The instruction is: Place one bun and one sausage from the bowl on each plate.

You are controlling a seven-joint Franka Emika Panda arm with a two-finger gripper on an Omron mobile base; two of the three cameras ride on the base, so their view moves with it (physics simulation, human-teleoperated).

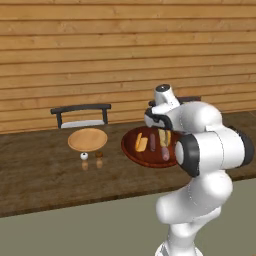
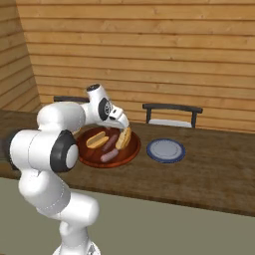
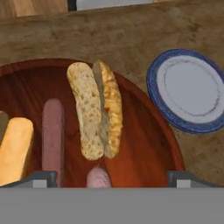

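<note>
Reddish-brown bowl (image 3: 144, 105) on surface (image 1: 30, 170) holds buns, sausages; both plates bare. Pincer (image 3: 111, 177) apart, hovering over bowl above split bun (image 3: 96, 109). You're at first pick: descend, straddle bun, close. Blue-grey plate (image 3: 188, 89) just beside bowl.

Both base views look forward and down over the arm at a dark wooden table (image 1: 40, 170) before a plank wall. The left one sits behind the arm's left shoulder, the right one behind its right. Both take in the reddish-brown bowl (image 1: 131, 150) of buns and sausages from some way off. The hand view looks steeply down at close range onto that bowl's right part and the blue-rimmed plate (image 3: 154, 87) beside it.
</note>
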